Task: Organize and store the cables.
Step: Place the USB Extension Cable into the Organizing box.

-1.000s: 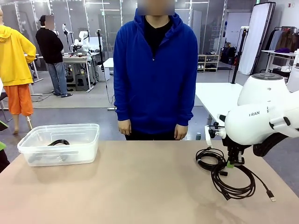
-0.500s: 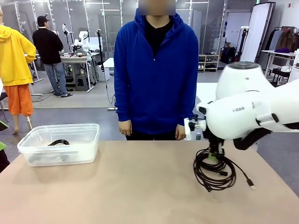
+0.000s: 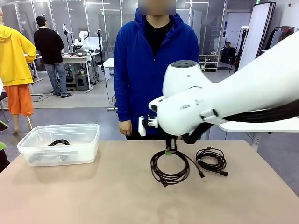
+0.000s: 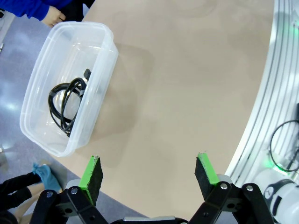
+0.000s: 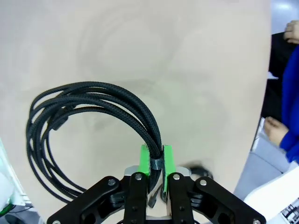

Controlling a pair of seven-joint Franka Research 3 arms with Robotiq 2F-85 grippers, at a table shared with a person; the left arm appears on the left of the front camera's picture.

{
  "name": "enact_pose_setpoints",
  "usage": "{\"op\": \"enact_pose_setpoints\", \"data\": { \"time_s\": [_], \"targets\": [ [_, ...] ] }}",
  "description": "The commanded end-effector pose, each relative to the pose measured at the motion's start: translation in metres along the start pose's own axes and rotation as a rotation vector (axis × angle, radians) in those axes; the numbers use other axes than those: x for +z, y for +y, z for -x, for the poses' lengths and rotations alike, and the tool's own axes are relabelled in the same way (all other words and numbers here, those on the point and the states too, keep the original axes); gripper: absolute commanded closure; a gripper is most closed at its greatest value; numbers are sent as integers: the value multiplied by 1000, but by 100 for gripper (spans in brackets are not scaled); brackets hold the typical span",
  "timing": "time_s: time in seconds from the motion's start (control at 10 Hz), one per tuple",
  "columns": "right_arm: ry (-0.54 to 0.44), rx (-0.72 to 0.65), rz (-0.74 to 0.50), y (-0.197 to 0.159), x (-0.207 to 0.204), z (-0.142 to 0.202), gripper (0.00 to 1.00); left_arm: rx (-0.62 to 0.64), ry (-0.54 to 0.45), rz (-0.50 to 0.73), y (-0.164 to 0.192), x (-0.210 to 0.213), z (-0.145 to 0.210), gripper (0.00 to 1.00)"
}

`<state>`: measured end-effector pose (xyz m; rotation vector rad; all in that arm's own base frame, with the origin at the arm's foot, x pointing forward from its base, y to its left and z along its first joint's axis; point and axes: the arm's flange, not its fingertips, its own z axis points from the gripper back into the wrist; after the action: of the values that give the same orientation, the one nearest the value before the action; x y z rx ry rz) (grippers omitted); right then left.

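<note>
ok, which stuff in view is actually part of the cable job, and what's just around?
Job:
- black braided cable coil, gripped in the right pincer
- second black cable coil, on the tan table
- third black cable coil, inside the clear plastic bin

Just around:
- person in blue hoodie, far edge
- left pincer, open, holding nothing

One black cable coil (image 5: pixel 93 93) hangs pinched in the right claw (image 5: pixel 156 148), a second coil (image 3: pixel 208 166) lies flat on the bench (image 3: pixel 117 196), and a third coil (image 3: pixel 58 142) sits inside the clear tub (image 3: pixel 88 144).

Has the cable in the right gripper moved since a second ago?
Yes. The held cable went left, toward the plastic bin, leaving the other cable coil behind on its right.
</note>
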<state>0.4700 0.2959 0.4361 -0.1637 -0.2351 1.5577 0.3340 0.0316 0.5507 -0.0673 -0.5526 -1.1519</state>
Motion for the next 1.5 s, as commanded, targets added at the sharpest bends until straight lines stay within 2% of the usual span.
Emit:
{"op": "enact_pose_setpoints", "data": {
  "time_s": [0.0, 0.3, 0.6, 1.0, 1.1, 1.2, 1.3, 1.4],
  "targets": [
    [55, -41, 28, -25, -19, -33, 100, 0, -2, -1, 0, 1, 0, 0],
    [22, -39, -29, -25, -59, -72, 100, 0, -2, -1, 0, 1, 0, 0],
    [-17, -86, -67, -21, -97, -80, 100, 0, -2, -1, 0, 1, 0, 0],
    [-13, -77, -90, -17, -123, -83, 100, 0, -2, -1, 0, 1, 0, 0],
    [-10, -66, -81, -15, -121, -83, 61, 0, -2, -1, 0, 1, 0, 0],
    [-11, -62, -77, -14, -117, -81, 50, 0, -2, -1, 0, 1, 0, 0],
    [-7, -63, -74, -13, -115, -80, 26, 0, -2, -1, 0, 1, 0, 0],
    [-3, -58, -63, -9, -114, -80, 15, 0, -2, -1, 0, 1, 0, 0]
  ]
}}
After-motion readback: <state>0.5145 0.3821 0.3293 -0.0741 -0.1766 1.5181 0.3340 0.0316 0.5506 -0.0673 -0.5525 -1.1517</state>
